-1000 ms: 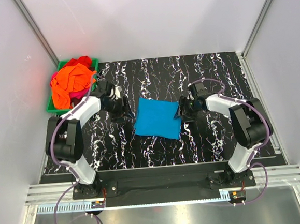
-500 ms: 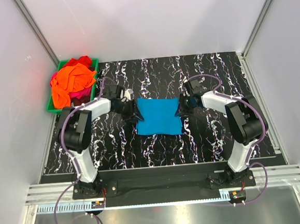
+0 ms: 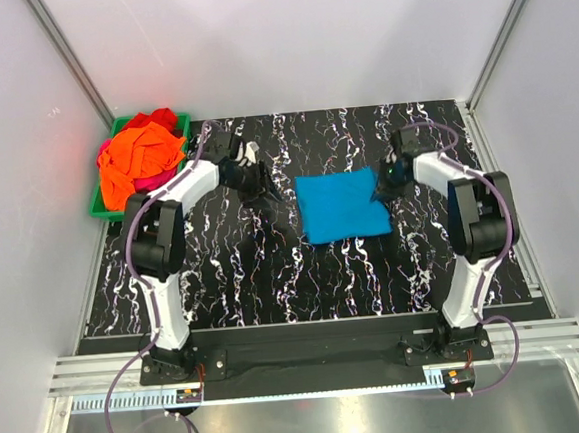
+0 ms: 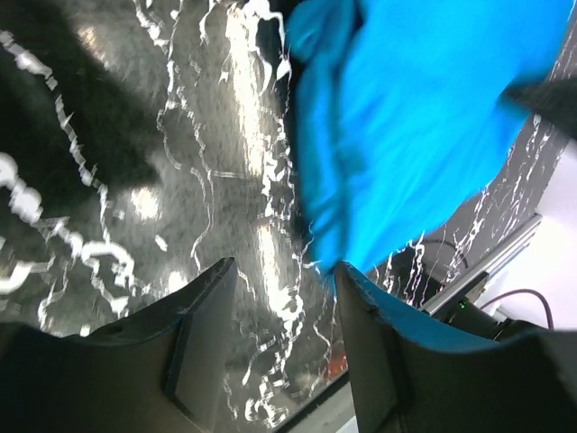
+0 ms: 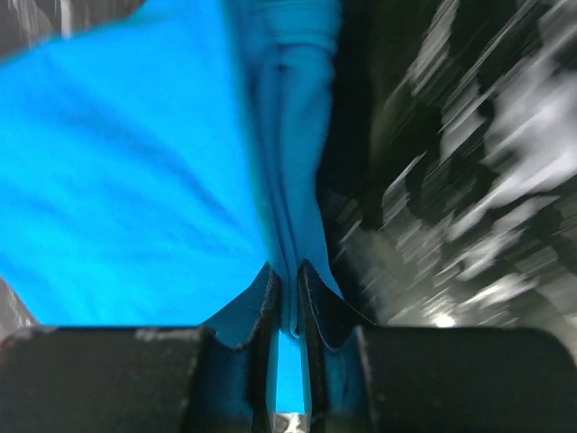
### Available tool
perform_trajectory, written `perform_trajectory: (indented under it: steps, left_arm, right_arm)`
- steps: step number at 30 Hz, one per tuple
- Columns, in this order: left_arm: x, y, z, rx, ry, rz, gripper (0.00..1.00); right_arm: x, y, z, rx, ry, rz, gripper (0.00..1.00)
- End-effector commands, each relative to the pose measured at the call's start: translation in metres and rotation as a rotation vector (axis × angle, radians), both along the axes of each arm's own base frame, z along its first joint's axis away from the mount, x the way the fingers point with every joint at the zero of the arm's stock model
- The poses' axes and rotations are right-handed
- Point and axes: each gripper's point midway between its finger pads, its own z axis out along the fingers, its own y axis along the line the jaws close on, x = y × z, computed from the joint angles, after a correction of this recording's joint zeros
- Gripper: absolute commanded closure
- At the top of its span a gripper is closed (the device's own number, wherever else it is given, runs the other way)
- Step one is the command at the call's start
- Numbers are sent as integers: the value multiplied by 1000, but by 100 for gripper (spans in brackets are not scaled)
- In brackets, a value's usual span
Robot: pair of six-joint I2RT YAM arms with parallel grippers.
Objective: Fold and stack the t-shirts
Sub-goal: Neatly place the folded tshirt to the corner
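Right pincer [image 5: 288, 281]: clamped on a folded edge of the blue t-shirt [image 5: 117, 180], plain only from its wrist.
Left pincer [image 4: 281, 298]: apart, empty, near it.
Top view: it lies flat on the bench [image 3: 224, 272].

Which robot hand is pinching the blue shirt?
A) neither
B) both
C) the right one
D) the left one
C: the right hand is shut on a folded edge of the blue shirt, while the left hand is open beside the shirt with nothing between its fingers.
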Motion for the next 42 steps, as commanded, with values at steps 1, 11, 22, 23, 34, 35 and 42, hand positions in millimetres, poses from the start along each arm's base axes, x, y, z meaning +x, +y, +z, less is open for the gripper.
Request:
perform_trajectory:
  steps: [1, 11, 22, 23, 34, 35, 42]
  left_arm:
    - [-18, 16, 37, 62, 16, 38, 47]
    - [-61, 25, 34, 128, 21, -2, 47]
    - [-72, 27, 16, 168, 49, -19, 47]
    - [-72, 26, 16, 164, 54, -25, 47]
    - [-68, 20, 14, 169, 72, -50, 47]
    - [-68, 18, 16, 162, 72, -57, 47]
    - [-62, 17, 34, 156, 32, -77, 47]
  right_arm:
    - [39, -44, 10, -129, -52, -17, 83]
    - [141, -154, -6, -189, -57, -211, 87]
    - [210, -262, 18, -244, -203, -349, 93]
    - [218, -268, 22, -247, -243, -352, 92]
    - [245, -308, 40, -302, -412, -299, 86]
    - [247, -310, 41, -316, -422, -292, 84]
    - [258, -319, 65, -345, -505, -300, 57]
